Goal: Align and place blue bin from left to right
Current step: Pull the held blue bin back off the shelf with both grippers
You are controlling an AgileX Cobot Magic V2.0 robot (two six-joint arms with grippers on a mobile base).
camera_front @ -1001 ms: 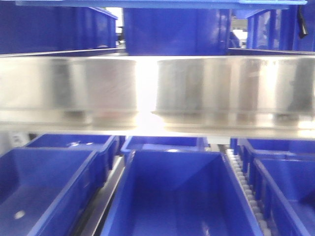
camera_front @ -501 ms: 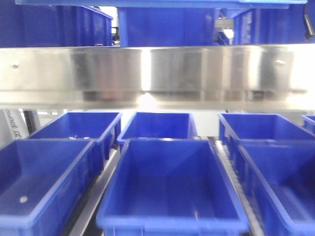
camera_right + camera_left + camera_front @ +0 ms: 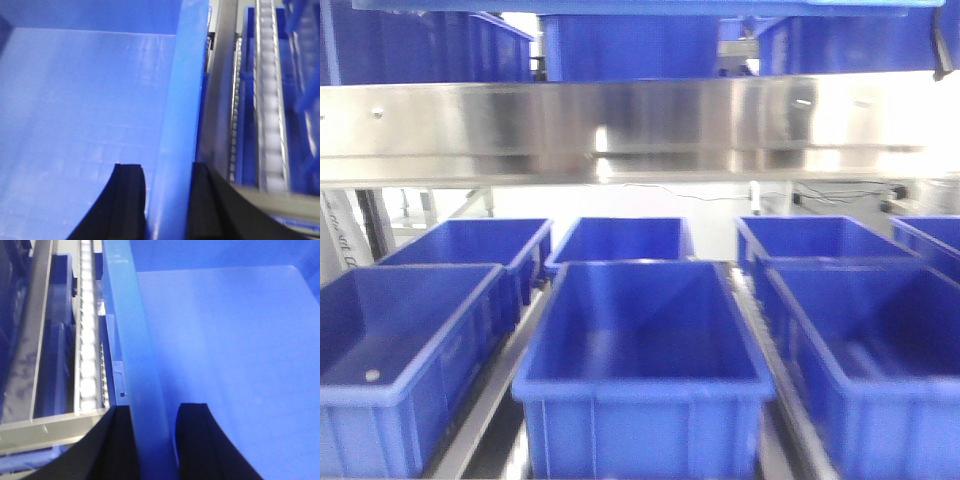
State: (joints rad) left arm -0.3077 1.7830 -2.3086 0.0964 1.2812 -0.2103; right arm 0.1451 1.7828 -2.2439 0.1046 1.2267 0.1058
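Observation:
I hold the blue bin between both arms. In the left wrist view its pale blue left wall runs up the frame, and my left gripper is shut on it, one black finger outside and one inside. In the right wrist view my right gripper is shut on the right wall in the same way. The bin's inside looks bare in both wrist views. In the front view only a light blue strip of its rim shows along the top edge; neither gripper shows there.
A steel shelf beam crosses the front view, with dark blue bins above it. Below stand three front bins, left, middle and right, with more behind. Roller tracks flank the held bin.
The front view has drawn back from the shelf. The steel beam has risen in the frame and the lower bins now show whole, front walls included.

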